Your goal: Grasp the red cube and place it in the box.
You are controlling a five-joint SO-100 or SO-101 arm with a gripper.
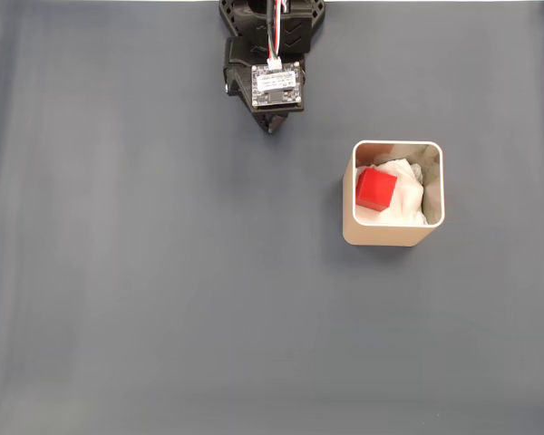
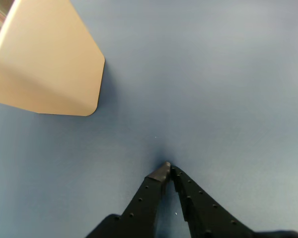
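Your red cube [image 1: 376, 189] sits inside the box [image 1: 390, 234], on the crumpled white lining [image 1: 406, 195], toward the box's 9 o'clock wall in the fixed view. The box stands on the grey table [image 1: 163, 299], at about 4 o'clock from the arm [image 1: 270, 54] at the top edge, well apart from it. In the wrist view the gripper [image 2: 168, 171] has its jaws pressed together at the tips, holding nothing, just above bare table; the box's outer wall [image 2: 49, 64] shows at 10 o'clock.

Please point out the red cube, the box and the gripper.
red cube [image 1: 376, 189], fixed view, its top face.
box [image 1: 387, 235], fixed view, its near outer wall.
gripper [image 2: 169, 168], wrist view, where its fingertips meet.
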